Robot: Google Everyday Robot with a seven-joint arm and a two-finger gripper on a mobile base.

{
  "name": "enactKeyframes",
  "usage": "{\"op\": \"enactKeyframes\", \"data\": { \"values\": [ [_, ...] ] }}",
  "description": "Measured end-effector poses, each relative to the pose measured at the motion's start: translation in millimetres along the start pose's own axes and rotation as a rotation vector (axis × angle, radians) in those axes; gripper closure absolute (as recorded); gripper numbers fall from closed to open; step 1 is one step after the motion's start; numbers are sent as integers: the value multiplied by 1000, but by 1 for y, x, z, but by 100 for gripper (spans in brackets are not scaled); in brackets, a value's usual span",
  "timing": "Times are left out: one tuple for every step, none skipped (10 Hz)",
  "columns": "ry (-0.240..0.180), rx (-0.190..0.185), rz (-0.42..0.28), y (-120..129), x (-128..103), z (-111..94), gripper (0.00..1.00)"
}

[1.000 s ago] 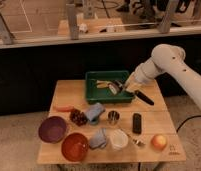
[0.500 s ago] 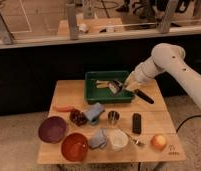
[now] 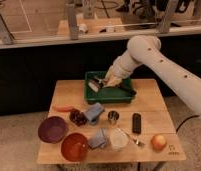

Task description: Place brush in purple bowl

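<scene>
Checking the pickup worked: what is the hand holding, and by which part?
The hand, over the green tray, looks shut on the brush near its head end, handle jutting out.
</scene>
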Motion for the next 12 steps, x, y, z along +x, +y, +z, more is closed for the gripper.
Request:
{"op": "enactKeyframes", "data": {
  "values": [
    [-1,-7,-53,-3,-23,5,100],
    [-3,-14,-112,-5,-49,9,100],
    [-6,-25,-170,-5,-74,14,100],
    [-10,-28,-181,-5,-80,15,100],
    [-1,-25,-179,-5,-75,14,100],
    [-3,-26,-180,-5,-77,14,100],
    [-4,-27,-182,-5,-78,15,100],
    [-3,-26,-180,-5,-76,15,100],
    [-3,-25,-179,-5,-75,14,100],
    [-3,-26,-179,-5,-75,14,100],
    [-5,-27,-181,-5,-77,16,100],
    [-1,-32,-197,-2,-79,18,100]
  ]
}}
